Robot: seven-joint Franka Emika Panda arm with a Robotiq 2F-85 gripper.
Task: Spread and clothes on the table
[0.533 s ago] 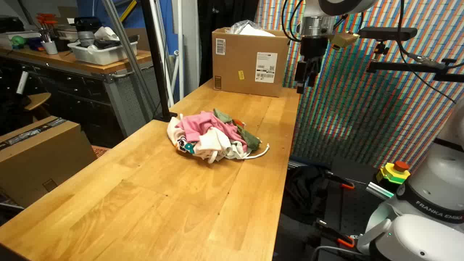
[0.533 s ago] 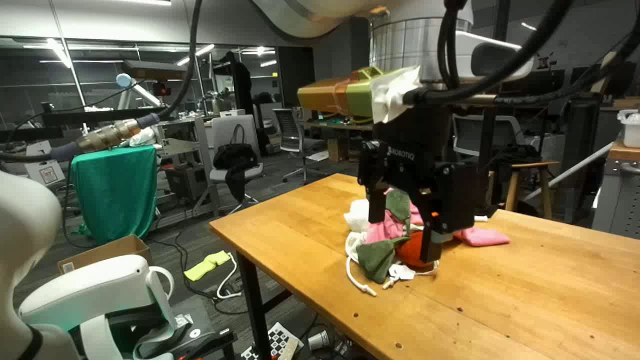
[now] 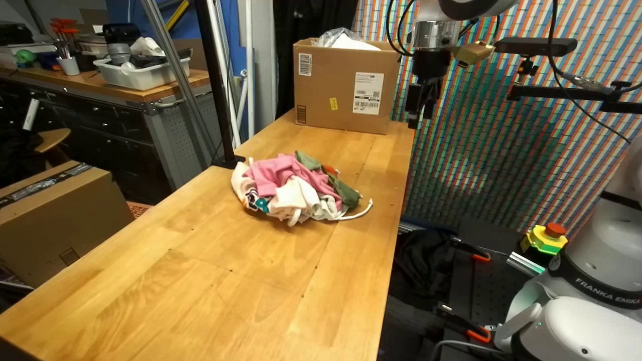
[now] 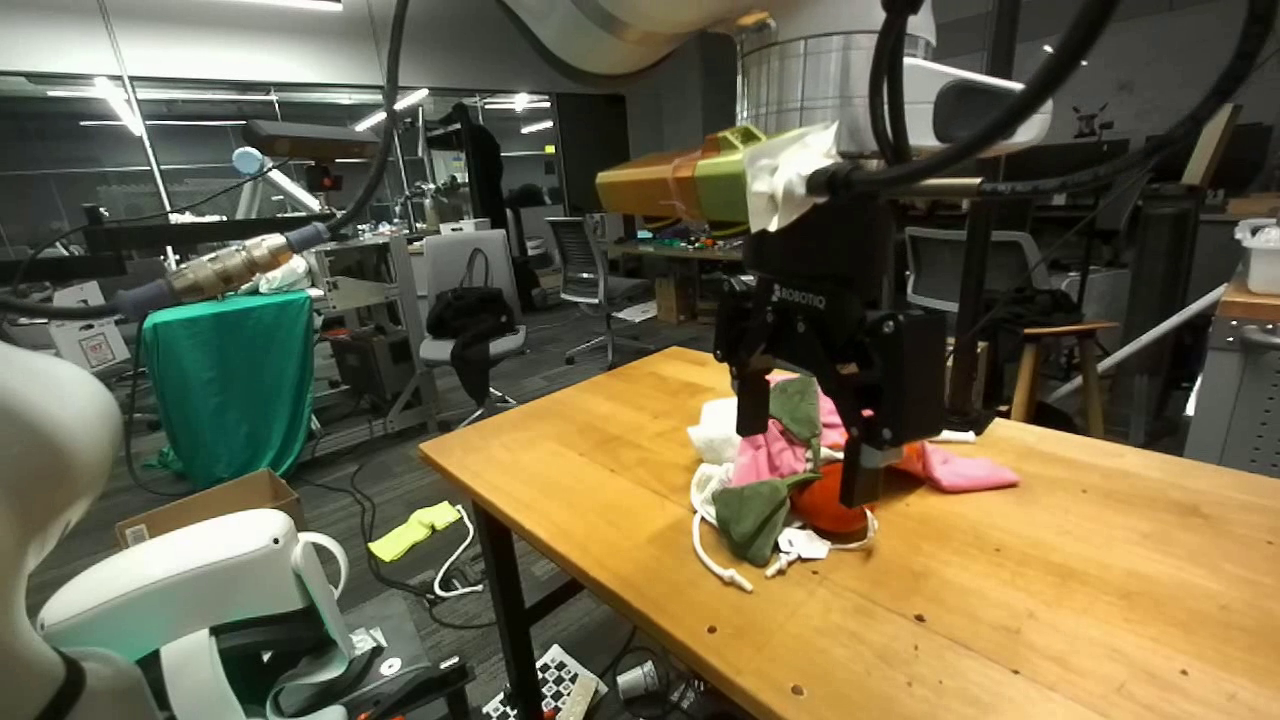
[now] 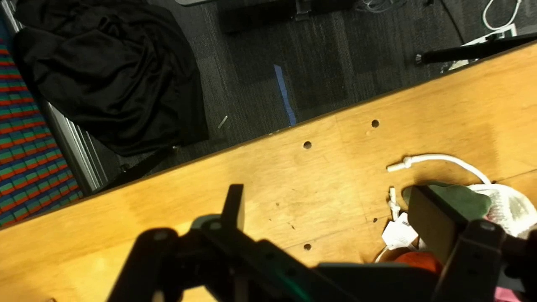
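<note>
The clothes lie in one crumpled pile on the wooden table [image 3: 200, 291]. In an exterior view the pile shows pink cloth [image 3: 273, 173], cream cloth [image 3: 296, 196] and dark green cloth [image 3: 347, 194] with a white cord. In an exterior view I also see red cloth [image 4: 832, 503] and green cloth [image 4: 752, 517]. My gripper [image 4: 806, 455] is open and empty, in the air above the table, apart from the pile. It also shows in an exterior view [image 3: 420, 119] near the table's edge. In the wrist view the gripper [image 5: 329, 209] has bare wood between its fingers; one finger partly hides the green cloth [image 5: 465, 201].
A large cardboard box [image 3: 341, 90] stands at the table's far end. A dark upright pole [image 3: 218, 80] stands at the table's edge beside the pile. Black cloth [image 5: 117, 84] lies off the table near the robot base. Cables [image 4: 1000, 140] hang along the arm.
My gripper has barely moved in both exterior views. It stays open. The pile of clothes has not moved.
</note>
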